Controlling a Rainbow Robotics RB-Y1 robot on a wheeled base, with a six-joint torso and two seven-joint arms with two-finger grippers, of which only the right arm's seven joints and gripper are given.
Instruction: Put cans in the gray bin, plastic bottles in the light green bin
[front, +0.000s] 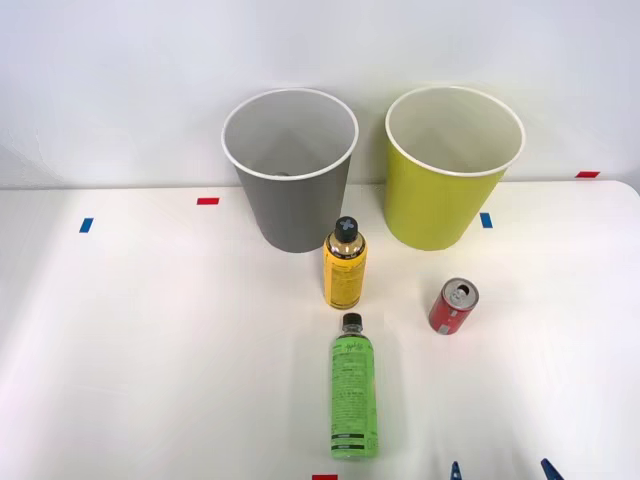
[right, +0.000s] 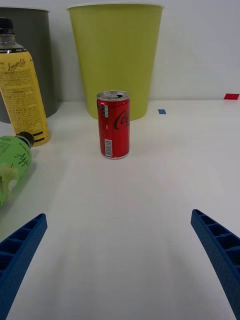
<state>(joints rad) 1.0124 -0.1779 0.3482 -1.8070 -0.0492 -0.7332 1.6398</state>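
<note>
A short red can stands upright on the white table, in front of the light green bin. The gray bin stands to that bin's left. A bright green plastic bottle lies on its side near the front edge, black cap toward the bins. My right gripper is open at the table's front edge, a little in front of the can, with nothing between its blue fingers.
A yellow bottle with a black cap stands upright just in front of the gray bin. Small red and blue tape marks dot the table. A white wall rises behind the bins.
</note>
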